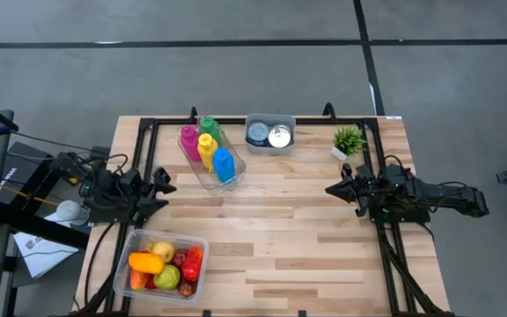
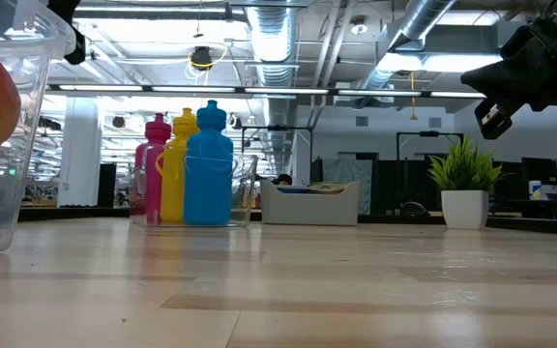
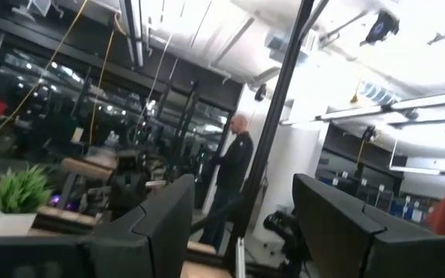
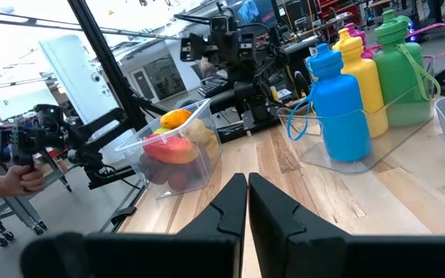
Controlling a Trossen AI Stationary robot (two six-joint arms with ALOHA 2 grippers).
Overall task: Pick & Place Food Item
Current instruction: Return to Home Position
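Toy food, including an orange piece, red pieces and a green one, lies in a clear bin [image 1: 165,262] at the table's near left; the bin also shows in the right wrist view [image 4: 172,150] and at the low view's left edge [image 2: 3,126]. My left gripper [image 1: 162,187] hangs open over the table's left side, just beyond the bin, tipped upward with nothing between its fingers [image 3: 164,224]. My right gripper [image 1: 331,188] is shut and empty above the table's right side, level and pointing toward the left edge [image 4: 247,193].
A clear tray of coloured bottles [image 1: 209,154] stands at the far middle, a grey bin with cans [image 1: 269,134] beside it, and a small potted plant [image 1: 349,141] at the far right. Bare wood lies between the arms. A person's hand [image 4: 18,179] shows beyond the table.
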